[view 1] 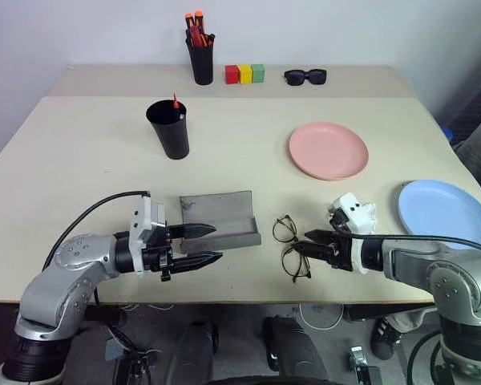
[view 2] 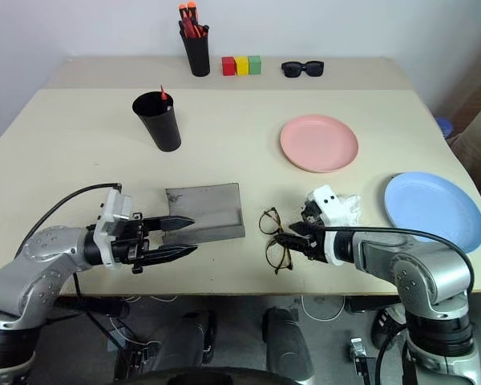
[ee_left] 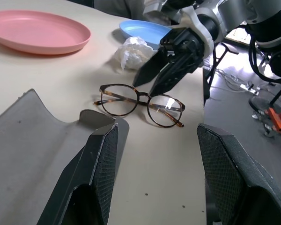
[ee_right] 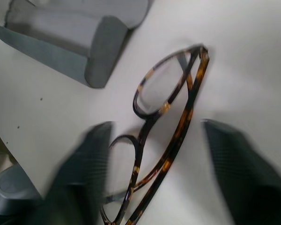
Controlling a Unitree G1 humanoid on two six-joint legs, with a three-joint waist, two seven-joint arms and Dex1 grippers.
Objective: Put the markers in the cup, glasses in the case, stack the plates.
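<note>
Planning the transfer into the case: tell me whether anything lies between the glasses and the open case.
Nothing visible does. The glasses lie folded on bare table just beside the open case, with only a narrow strip of tabletop between them. The crumpled tissue sits on the far side, near the right gripper.

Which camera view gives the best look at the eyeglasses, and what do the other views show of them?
The left wrist view: the glasses lie whole and sharp on the table, both lenses facing the camera. The right wrist view is closer but cuts them off at the bottom, with its own fingers framing them. The two eye views show them small, between the open case and the right gripper.
</note>
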